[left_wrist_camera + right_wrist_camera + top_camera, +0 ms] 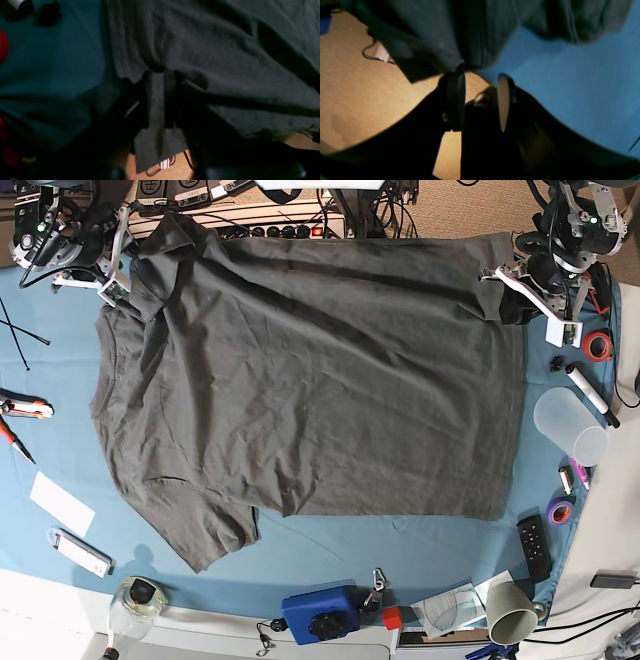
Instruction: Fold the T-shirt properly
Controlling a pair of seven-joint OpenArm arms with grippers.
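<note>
T-shirt (330,400) lies just beside the right claw (480,77), jaws apart; the left claw's (163,75) jaws stand slightly apart.

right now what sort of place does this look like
Probably a workshop or robotics lab bench: a blue cloth is spread under the dark T-shirt, with red-handled pliers, a roll of tape and a black remote-like device lying around it.
</note>
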